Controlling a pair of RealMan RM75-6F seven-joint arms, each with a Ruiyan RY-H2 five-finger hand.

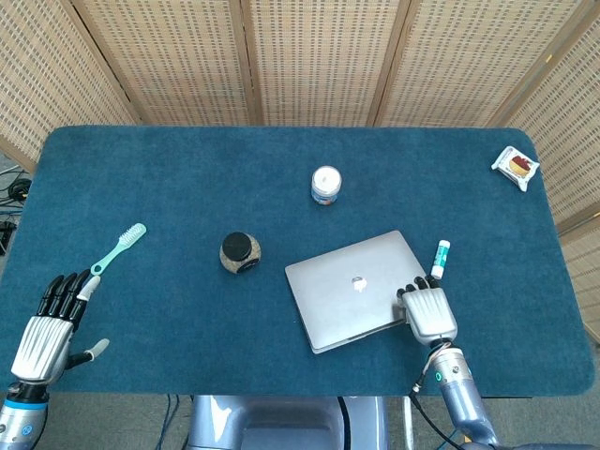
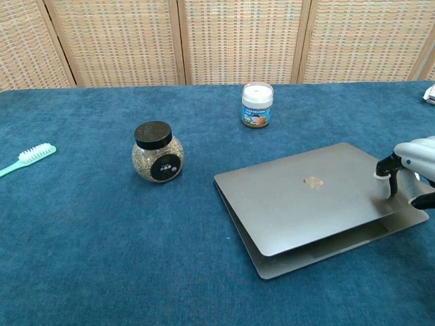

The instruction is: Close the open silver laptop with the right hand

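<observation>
Silver laptop (image 1: 352, 290): task item, lying right of centre toward the near edge of the blue-carpeted table (image 1: 187, 169); lid lowered almost flat, a thin gap open at the near right corner in the chest view. Judged rigid and moderately heavy, with a smooth metal lid that fingers could slide on; hinge likely offers light resistance, so a flat downward press near the free edge, away from the hinge, is the sensible point of contact. Closure judged nearly complete.

Remaining entries, left to right:

1. Left hand (image 1: 52, 323): near left corner of the table, fingers extended and apart, holding nothing.
2. Toothbrush (image 1: 119, 247): pale green, lying diagonally just beyond the left hand, apart from it.
3. Round jar (image 1: 240, 252): black lid, granular contents, standing left of the laptop, apart from it.
4. Small tub (image 1: 325, 184): white lid, printed label, standing on the far side of the laptop, well apart.
5. Right hand (image 1: 428, 308): palm down at the laptop's right corner, fingertips (image 2: 383, 171) resting on the lid's free edge; nothing grasped, fingers curled downward and fairly close together.
6. Small tube (image 1: 438, 258): white with a green label, lying just beyond the right hand, beside the laptop's right edge.
7. Packet (image 1: 516, 167): white with red print, at the far right corner.
</observation>
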